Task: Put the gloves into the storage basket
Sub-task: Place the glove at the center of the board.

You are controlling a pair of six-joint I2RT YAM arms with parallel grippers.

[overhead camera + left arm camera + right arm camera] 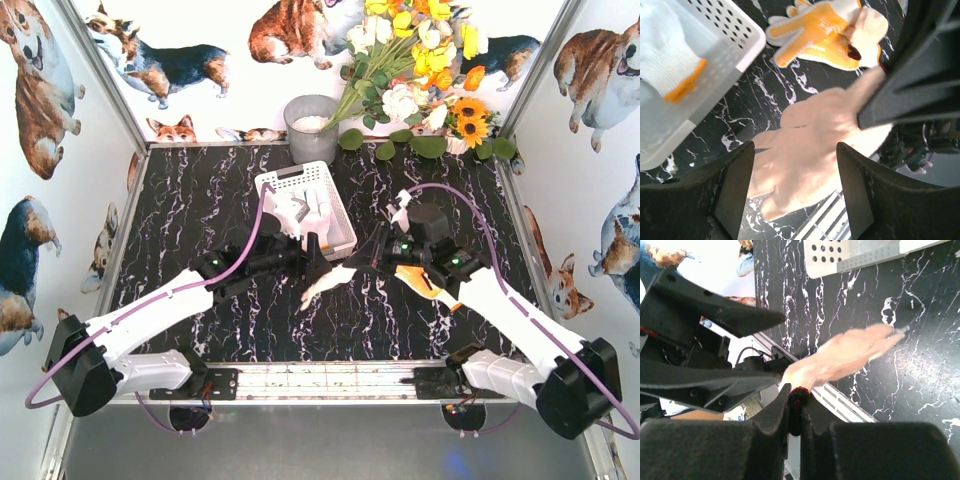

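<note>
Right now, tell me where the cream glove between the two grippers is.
Top view: the cream glove is mid-table, just nearer the arms than the storage basket, its cuff pinched by the right gripper, the open left gripper on its left.

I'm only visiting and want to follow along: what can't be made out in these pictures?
Top view: how many gloves sit in the storage basket; white on white, too small, left arm overlapping its near edge.
Top view: most of the yellow glove; the right arm covers it.
Left wrist view: texture of the cream glove; blurred, edges behind the left jaws.
Right wrist view: its cuff; pinched out of sight between the shut right jaws.
</note>
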